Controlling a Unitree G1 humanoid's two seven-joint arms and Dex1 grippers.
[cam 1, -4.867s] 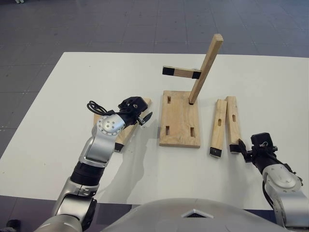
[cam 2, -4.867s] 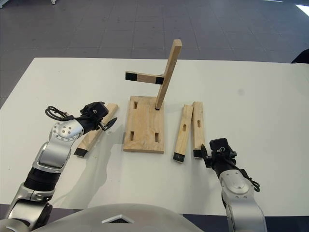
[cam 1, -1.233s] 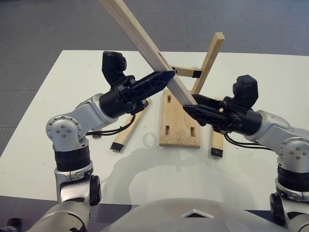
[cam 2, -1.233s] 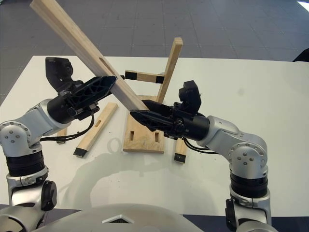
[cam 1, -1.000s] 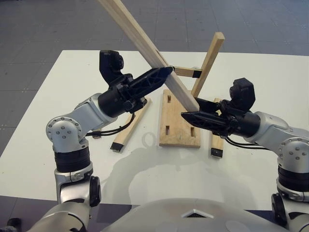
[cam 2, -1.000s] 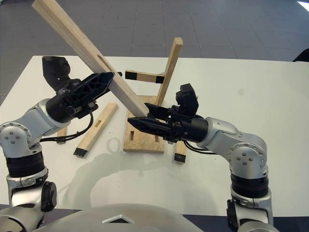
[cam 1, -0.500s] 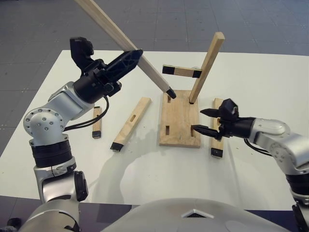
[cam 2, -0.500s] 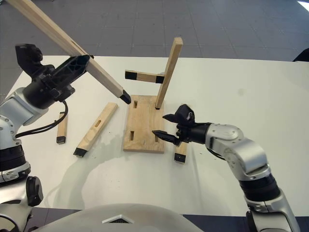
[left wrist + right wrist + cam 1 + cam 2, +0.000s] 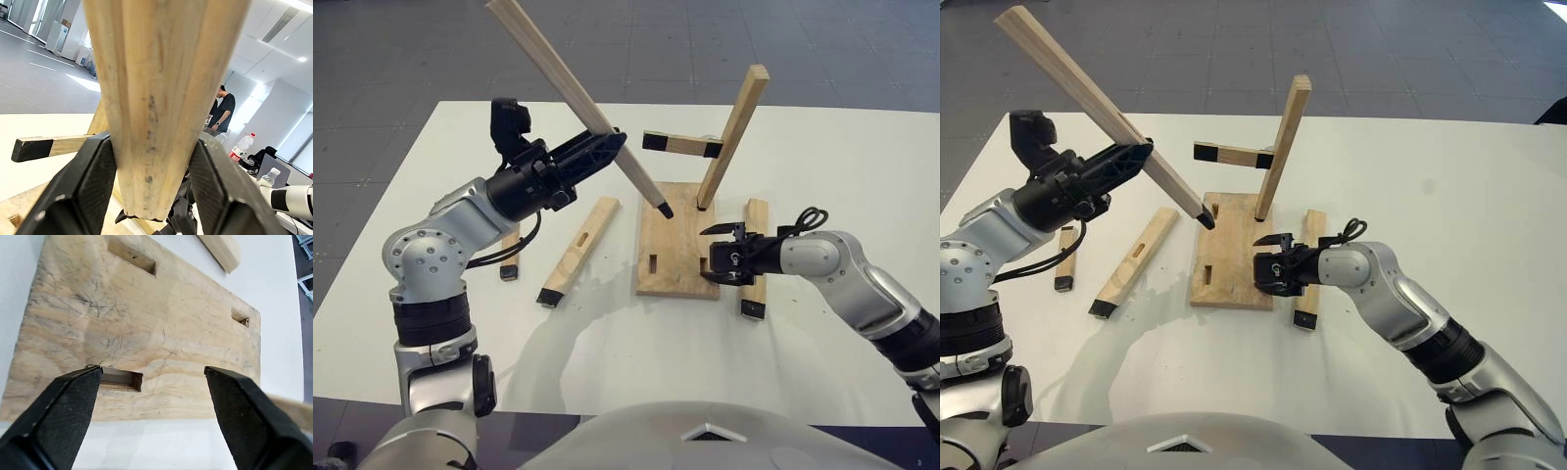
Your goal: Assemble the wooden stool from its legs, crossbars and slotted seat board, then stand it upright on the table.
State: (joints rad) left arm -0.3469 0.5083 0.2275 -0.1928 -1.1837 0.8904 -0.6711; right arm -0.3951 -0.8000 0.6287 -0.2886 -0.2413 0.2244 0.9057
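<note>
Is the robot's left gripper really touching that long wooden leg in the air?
Touching. The left wrist view shows both fingers pressed flat against the leg's sides.

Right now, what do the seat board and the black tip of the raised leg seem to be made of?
Seat board: bare pale wood, grain and rough slot edges showing, apparently unvarnished. Black tip of the leg: matte, maybe paint or a rubber cap.
</note>
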